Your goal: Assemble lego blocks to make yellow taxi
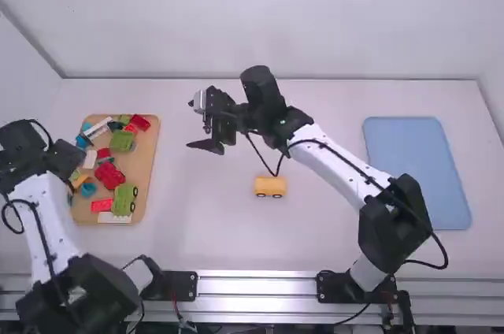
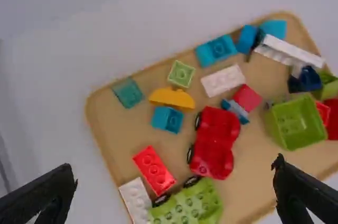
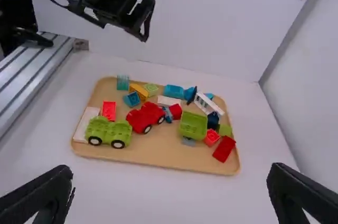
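On the table (image 1: 197,231), the tray (image 1: 146,162) keeps loose blocks together, presumably for easy picking. The left gripper (image 2: 174,170) hangs over it, jaws apart; the right gripper (image 3: 170,168), also spread, faces it. The yellow car (image 1: 270,187) sits mid-table (building room, I'd guess); the yellow block (image 2: 172,99), perhaps its roof, lies in the tray.

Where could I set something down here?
Bare table lies between the wooden tray and the yellow wheeled block, and from that block toward the metal rail. The blue mat looks bare. The wooden tray is crowded with blocks, and the right claw hangs beyond the yellow wheeled block.
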### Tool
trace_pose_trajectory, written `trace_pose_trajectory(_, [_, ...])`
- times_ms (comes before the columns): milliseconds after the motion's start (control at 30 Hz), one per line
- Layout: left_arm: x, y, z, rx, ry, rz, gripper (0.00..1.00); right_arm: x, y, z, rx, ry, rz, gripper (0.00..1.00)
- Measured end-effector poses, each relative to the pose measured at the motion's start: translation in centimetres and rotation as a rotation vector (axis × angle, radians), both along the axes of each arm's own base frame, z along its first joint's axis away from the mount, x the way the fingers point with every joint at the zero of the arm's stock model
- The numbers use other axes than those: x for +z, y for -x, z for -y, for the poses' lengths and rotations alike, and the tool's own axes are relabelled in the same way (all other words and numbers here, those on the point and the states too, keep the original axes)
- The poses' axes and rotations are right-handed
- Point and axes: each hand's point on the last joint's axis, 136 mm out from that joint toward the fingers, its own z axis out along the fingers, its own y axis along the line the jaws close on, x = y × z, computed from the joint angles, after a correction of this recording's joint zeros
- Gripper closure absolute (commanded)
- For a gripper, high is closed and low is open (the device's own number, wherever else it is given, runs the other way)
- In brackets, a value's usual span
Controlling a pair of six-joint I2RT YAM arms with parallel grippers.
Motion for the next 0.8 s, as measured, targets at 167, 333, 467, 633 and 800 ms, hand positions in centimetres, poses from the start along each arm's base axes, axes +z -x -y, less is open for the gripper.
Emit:
trace_pose_trajectory(167, [-2.4,-0.7,-1.6,-0.036,0.147,-0.094,0.02,0.1,-0.8,-0.9,-0.011,0.001,0.012,0.02])
trace_pose_trajectory(333, [-3.9,-2.3,-2.7,-0.113,0.248,-0.200,0.01,-1.1,-0.7,-1.6,-0.006,0.019,-0.005,0.01])
trace_pose_trajectory(467, [-5.7,-3.7,-4.0,-0.187,0.306,-0.282,0.01,-1.5,-0.8,-1.6,-0.008,0.026,-0.012,0.01])
trace_pose_trajectory(633, [-8.4,-4.8,-5.2,-0.350,0.310,-0.372,0.01,-1.5,-2.2,-0.6,-0.048,0.023,-0.038,0.01])
trace_pose_trajectory(800, [-9.3,-5.7,-6.2,-0.546,0.229,-0.423,0.01,-1.5,-3.5,0.5,-0.085,0.022,-0.052,0.02])
